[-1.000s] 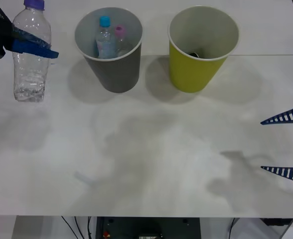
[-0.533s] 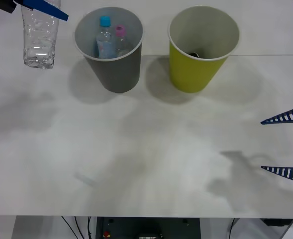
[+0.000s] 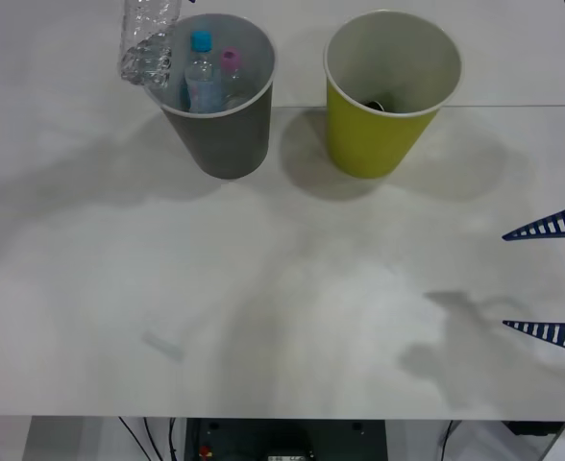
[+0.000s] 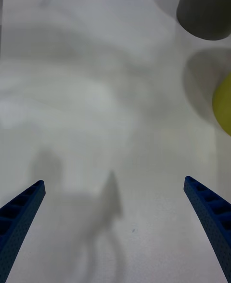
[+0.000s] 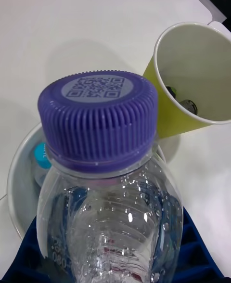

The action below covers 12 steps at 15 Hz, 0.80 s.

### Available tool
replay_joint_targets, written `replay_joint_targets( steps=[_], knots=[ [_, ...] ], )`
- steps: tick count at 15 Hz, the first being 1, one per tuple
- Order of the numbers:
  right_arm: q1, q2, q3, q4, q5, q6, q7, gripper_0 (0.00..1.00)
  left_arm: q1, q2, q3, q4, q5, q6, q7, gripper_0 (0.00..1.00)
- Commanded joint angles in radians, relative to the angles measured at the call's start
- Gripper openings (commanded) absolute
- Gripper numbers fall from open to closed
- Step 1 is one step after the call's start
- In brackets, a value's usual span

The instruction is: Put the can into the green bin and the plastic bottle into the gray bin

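The left claw (image 5: 108,259) was pinching the plastic bottle (image 5: 108,186) around its body, with blue ribbed fingers (image 5: 29,259) pressed against the clear wall on both sides just under the shoulder. I judged that this grip was chosen so that the purple cap and the neck stayed free and the bottle hung straight below the wrist, ready to be let go. In the front view the bottle (image 3: 148,43) was lifted off the tabletop (image 3: 282,288) and its lower end hung at the rim of the gray bin (image 3: 215,134), on the side far from the green bin (image 3: 383,134); it looked not yet fully over the opening. The long axis of the bottle was close to upright, leaning only a little, with the cap end toward the claw's wrist and the bottom end pointing down to the bin. Inside the gray bin stood a blue-capped bottle (image 3: 202,72) and a pink-capped bottle (image 3: 231,67), so the place under the claw was partly taken. A dark object, maybe the can (image 3: 374,104), lay at the bottom of the green bin, beyond the claw. The right claw (image 3: 552,279) waited spread wide open, well above the tabletop and well apart from both bins, holding nothing.
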Motion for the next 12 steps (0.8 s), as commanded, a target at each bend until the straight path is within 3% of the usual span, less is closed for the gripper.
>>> replay_joint_targets(
  steps=[1, 4, 6, 7, 8, 9, 12],
  knots=[
    [0.000, 0.000, 0.000, 0.000, 0.000, 0.000, 0.000, 1.00, -0.055, -0.084, 0.000, 0.108, -0.092, 0.036, 0.001, 0.00],
    [0.000, 0.000, 0.000, 0.000, 0.000, 0.000, 0.000, 1.00, -0.073, -0.127, 0.000, 0.164, -0.134, 0.059, -0.010, 0.01],
    [0.000, 0.000, 0.000, 0.000, 0.000, 0.000, 0.000, 1.00, -0.072, -0.135, 0.000, 0.167, -0.144, 0.059, -0.010, 0.06],
    [0.000, 0.000, 0.000, 0.000, 0.000, 0.000, 0.000, 1.00, -0.072, -0.135, 0.002, 0.169, -0.146, 0.059, -0.010, 0.21],
    [0.000, 0.000, 0.000, 0.000, 0.000, 0.000, 0.000, 1.00, -0.073, -0.135, 0.000, 0.167, -0.147, 0.059, -0.011, 0.76],
    [0.000, 0.000, 0.000, 0.000, 0.000, 0.000, 0.000, 1.00, -0.072, -0.135, 0.000, 0.169, -0.147, 0.059, -0.018, 1.00],
    [0.000, 0.000, 0.000, 0.000, 0.000, 0.000, 0.000, 1.00, -0.072, -0.133, -0.009, 0.167, -0.137, 0.061, -0.021, 1.00]
  ],
)
